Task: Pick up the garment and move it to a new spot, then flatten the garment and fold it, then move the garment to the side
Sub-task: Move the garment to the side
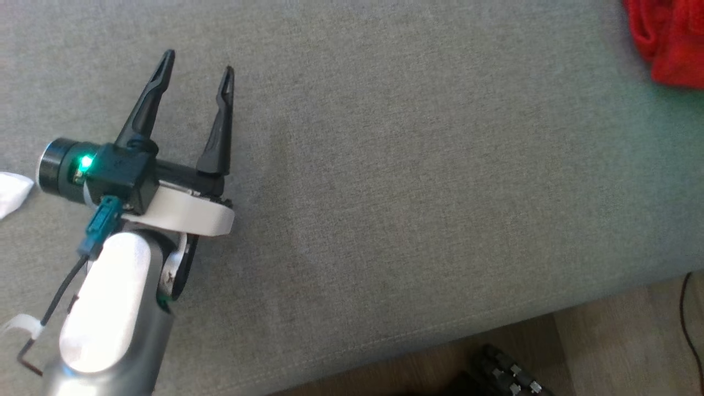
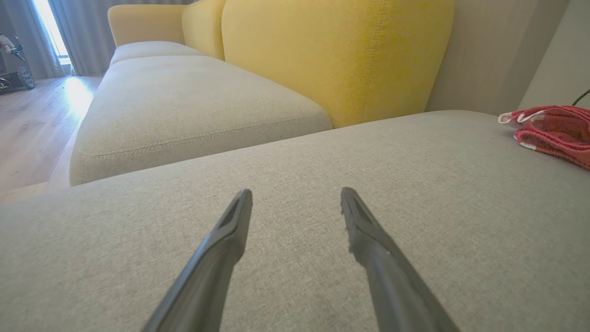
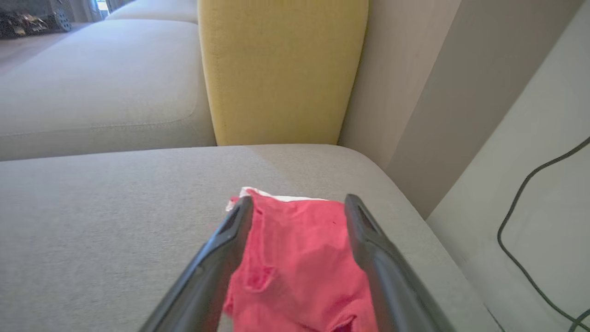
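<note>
The red garment [image 3: 299,258] lies bunched up at the right end of the gray sofa seat [image 1: 412,192]. In the head view, a bit of it [image 1: 668,41] peeks in at the top right corner. The right wrist view is much closer. There the cloth lies between the two fingers of the right gripper [image 3: 298,199], which stand wide apart, and a white edge shows at its far side. I can't tell if the fingers touch it. In the left wrist view the garment [image 2: 553,133] sits far off to the right. The left gripper [image 2: 296,192] is wide open too, over bare seat. A yellow back cushion [image 2: 332,60] stands behind.
</note>
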Robot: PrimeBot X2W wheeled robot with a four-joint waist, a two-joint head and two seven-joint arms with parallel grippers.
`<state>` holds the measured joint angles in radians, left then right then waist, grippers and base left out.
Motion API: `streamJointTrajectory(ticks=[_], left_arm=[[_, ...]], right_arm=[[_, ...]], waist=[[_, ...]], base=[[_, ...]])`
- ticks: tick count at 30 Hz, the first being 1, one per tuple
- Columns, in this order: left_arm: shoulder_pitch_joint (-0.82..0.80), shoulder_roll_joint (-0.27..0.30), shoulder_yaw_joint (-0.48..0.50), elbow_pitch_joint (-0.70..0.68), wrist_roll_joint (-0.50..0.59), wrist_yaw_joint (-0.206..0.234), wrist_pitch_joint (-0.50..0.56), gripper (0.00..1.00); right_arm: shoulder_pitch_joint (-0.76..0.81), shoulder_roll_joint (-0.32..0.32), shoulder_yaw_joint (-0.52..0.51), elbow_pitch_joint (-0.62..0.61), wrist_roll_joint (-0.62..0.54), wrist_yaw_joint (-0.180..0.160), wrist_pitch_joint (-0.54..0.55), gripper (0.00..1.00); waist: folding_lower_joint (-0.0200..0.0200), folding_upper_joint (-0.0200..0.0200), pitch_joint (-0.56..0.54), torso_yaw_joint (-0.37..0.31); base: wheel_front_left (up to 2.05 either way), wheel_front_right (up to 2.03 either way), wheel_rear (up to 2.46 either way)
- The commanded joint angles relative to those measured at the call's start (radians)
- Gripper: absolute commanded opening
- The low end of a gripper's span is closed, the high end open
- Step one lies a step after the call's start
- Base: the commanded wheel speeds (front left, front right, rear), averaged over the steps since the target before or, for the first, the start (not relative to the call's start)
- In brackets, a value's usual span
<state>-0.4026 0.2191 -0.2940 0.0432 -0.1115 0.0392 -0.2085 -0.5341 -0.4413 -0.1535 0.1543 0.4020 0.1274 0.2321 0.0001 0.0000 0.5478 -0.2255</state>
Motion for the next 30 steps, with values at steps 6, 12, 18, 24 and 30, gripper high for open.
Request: streamJointTrajectory(ticks=[6,12,18,24,30], left_arm=[[0.03,0.017,0.037,-0.01,-0.027,0.024,-0.014,1.0],[0.078,0.005,0.049,0.002,-0.051,0.046,-0.023,1.0],[0.12,-0.01,0.065,0.019,-0.078,0.065,-0.034,1.0],[0.18,-0.025,0.083,0.027,-0.101,0.089,-0.042,1.0],[0.246,-0.021,0.097,0.031,-0.112,0.106,-0.047,1.0]], right_arm=[[0.136,0.107,0.023,-0.161,-0.04,0.003,-0.038,1.0],[0.246,0.234,0.108,-0.261,-0.074,0.003,-0.076,1.0],[0.318,0.318,0.18,-0.283,-0.105,0.003,-0.125,1.0],[0.368,0.336,0.216,-0.277,-0.13,0.003,-0.144,1.0],[0.413,0.337,0.207,-0.269,-0.153,0.003,-0.149,1.0]], waist=[[-0.0001,0.0,-0.075,0.003],[-0.0001,0.0,-0.148,0.031],[-0.0001,0.0,-0.218,0.089],[-0.0001,0.0,-0.278,0.157],[-0.0001,0.0,-0.338,0.221]], base=[[0.0,0.0,0.0],[0.0,0.0,0.0],[0.0,0.0,0.0],[0.0,0.0,0.0],[0.0,0.0,0.0]])
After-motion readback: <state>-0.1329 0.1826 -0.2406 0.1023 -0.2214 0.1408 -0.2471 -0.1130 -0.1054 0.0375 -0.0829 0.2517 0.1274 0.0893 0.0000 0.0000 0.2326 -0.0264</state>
